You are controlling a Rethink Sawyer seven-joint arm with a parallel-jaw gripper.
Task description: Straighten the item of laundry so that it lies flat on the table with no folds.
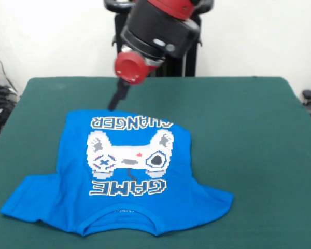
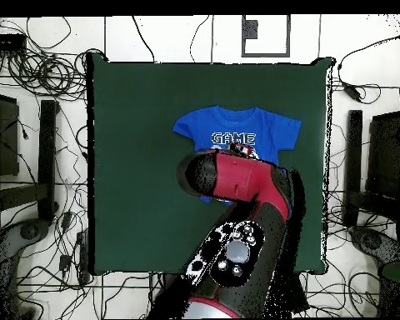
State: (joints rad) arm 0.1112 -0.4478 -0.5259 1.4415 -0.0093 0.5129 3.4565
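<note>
T-shirt (image 1: 125,171): bright blue, short-sleeved, spread print-side up on the table, a little toward one side of its middle.
Print (image 1: 129,153): white and grey pixel game controller, with "GAME" (image 1: 128,187) on the collar side and "CHANGER" (image 1: 130,122) on the hem side, both upside down in the front view.
Collar (image 1: 122,224): turned toward the front camera, near the table's near edge.
Hem (image 1: 106,112): toward the robot, its left half in the front view in line with the gripper tip.
Sleeves: left one (image 1: 28,199) in the front view spread out wide and flat; right one (image 1: 212,202) shorter and bunched, with a crease where it meets the body.
Body of the shirt: mostly smooth, with a soft fold along the right side in the front view.
Table (image 1: 249,135): dark green felt top, far wider than the shirt.
Arm (image 1: 163,26): red and black, coming down over the hem end; covers the lower half of the shirt in the overhead view.
Gripper (image 1: 114,105): thin dark tip in line with the hem edge in the front view; height above it and width of opening impossible to tell, contact with the cloth uncertain.
Surroundings: loose cables (image 2: 45,71) on the white floor beside the table.
</note>
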